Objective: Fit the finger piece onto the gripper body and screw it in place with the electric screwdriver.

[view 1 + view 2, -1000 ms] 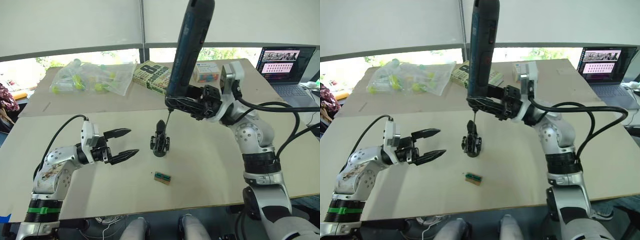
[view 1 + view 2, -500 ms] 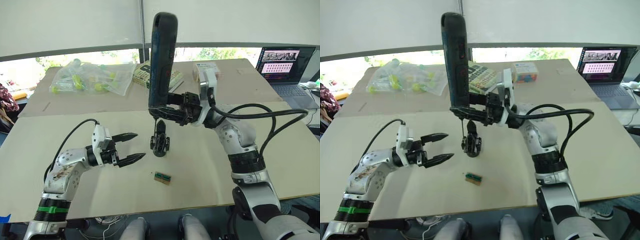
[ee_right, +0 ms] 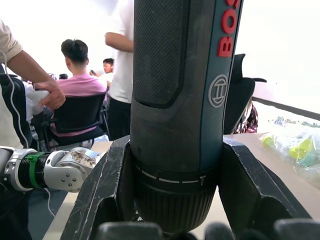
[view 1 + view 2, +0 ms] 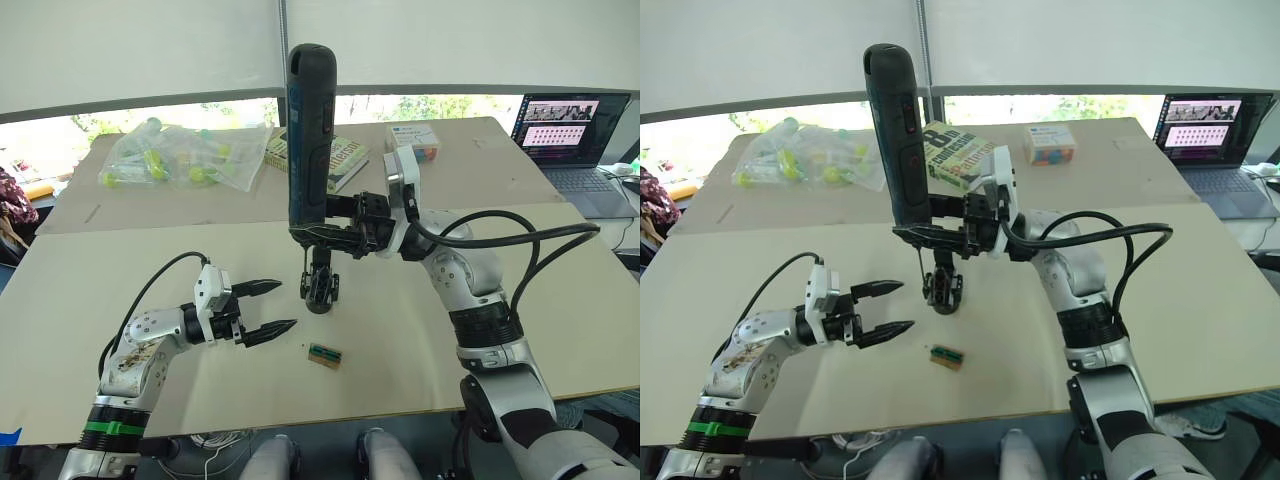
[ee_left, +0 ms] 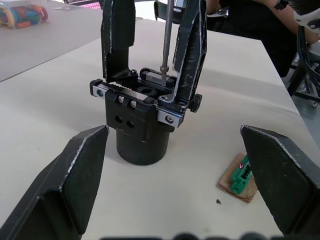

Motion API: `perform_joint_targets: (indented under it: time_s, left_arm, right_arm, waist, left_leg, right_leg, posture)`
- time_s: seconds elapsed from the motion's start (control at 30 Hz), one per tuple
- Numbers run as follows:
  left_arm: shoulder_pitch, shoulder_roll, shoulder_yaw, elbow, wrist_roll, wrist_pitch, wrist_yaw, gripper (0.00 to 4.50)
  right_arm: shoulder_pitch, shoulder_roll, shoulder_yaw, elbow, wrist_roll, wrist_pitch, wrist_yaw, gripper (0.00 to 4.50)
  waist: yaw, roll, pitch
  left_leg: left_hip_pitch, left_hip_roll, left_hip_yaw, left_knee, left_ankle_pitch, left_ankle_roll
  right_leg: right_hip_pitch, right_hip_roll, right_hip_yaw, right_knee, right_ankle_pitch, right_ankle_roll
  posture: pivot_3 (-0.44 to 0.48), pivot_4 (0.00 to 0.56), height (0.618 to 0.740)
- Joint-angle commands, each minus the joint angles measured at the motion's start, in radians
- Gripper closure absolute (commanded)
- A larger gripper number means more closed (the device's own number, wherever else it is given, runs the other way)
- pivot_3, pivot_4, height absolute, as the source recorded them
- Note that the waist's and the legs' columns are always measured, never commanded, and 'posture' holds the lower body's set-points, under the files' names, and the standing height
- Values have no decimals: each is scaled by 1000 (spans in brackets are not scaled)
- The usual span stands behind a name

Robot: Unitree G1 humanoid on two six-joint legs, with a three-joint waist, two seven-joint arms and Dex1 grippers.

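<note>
**Screwdriver bit down on the gripper body**

The right pincer (image 4: 325, 232) is clamped around the electric screwdriver (image 4: 310, 130), holding it upright with the thin bit touching the top of the gripper body (image 4: 321, 285), which stands mid-worktop (image 4: 420, 340). The left pincer (image 4: 262, 307) sits spread wide open and empty, just beside the body. A small green-and-tan block (image 4: 324, 354) lies nearby.
</note>
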Motion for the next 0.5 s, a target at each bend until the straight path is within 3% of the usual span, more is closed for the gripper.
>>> perform_joint_targets:
  time_s: [0.03,0.5]
  left_arm:
    - [3,-2,4,-11,3,-23,-2,0]
    - [14,-12,-2,-15,11,-27,-3,0]
  right_arm:
    - [-14,-2,-15,-19,2,-27,4,2544]
    - [-9,-2,-15,-5,-24,-29,18,2544]
  waist:
    - [0,0,0]
    - [0,0,0]
  left_leg:
    - [0,0,0,0,0,0]
    - [0,0,0,0,0,0]
  right_leg:
    - [0,0,0,0,0,0]
    - [0,0,0,0,0,0]
  posture:
    - [0,150,740]
    - [0,150,740]
